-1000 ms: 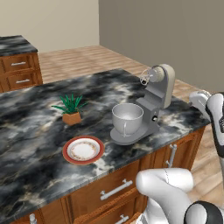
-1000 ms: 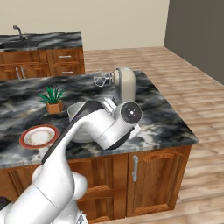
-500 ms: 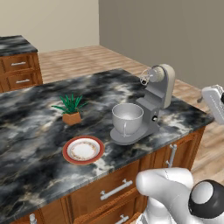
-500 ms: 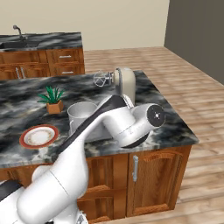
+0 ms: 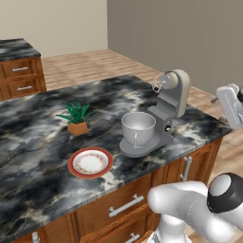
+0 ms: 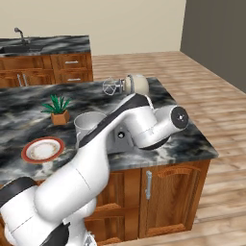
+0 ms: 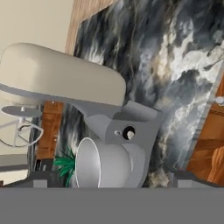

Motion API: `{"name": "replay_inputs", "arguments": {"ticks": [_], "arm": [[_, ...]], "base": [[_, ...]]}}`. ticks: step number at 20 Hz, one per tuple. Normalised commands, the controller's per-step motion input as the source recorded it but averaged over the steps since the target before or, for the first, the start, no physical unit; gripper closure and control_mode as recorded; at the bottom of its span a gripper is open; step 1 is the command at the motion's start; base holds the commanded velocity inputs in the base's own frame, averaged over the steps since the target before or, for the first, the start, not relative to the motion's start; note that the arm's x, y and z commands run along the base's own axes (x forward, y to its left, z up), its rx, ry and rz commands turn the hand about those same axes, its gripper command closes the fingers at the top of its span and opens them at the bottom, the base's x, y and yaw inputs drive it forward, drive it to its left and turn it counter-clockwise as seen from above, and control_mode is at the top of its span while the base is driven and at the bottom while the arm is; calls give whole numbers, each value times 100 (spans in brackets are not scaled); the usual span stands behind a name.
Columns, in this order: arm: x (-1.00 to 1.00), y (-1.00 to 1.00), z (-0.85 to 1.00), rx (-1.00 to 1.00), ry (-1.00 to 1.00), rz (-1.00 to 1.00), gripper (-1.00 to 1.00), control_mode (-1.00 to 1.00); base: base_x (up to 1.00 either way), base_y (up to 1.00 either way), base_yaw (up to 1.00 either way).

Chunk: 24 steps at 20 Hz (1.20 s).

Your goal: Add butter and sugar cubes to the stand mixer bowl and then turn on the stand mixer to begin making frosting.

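Mixer stands on the counter, bowl on its base — head tilted up — gripper open.

1 stand mixer with 1 wire whisk, 1 stand mixer bowl, 1 red-rimmed plate, 1 potted plant, all on 1 dark marble island counter; 1 more counter with a sink behind.

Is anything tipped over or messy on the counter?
Nothing is spilled or knocked over. The mixer has its head tilted up, whisk in the air above the bowl. Plate and plant sit upright.
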Motion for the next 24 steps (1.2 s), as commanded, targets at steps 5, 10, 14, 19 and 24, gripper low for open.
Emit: {"name": "replay_inputs", "arguments": {"ticks": [5, 10, 14, 19, 24], "arm": [[38, -1, 0, 5, 0, 0, -100, -100], [37, -10, -7, 3, 0, 0, -100, -100], [40, -16, -11, 2, 0, 0, -100, -100], [41, -19, -12, 3, 0, 0, -100, -100], [35, -20, -11, 3, 0, 1, -100, -100]], "base": [[0, 0, 0], [0, 0, 0], [0, 0, 0], [0, 0, 0], [0, 0, 0]]}}
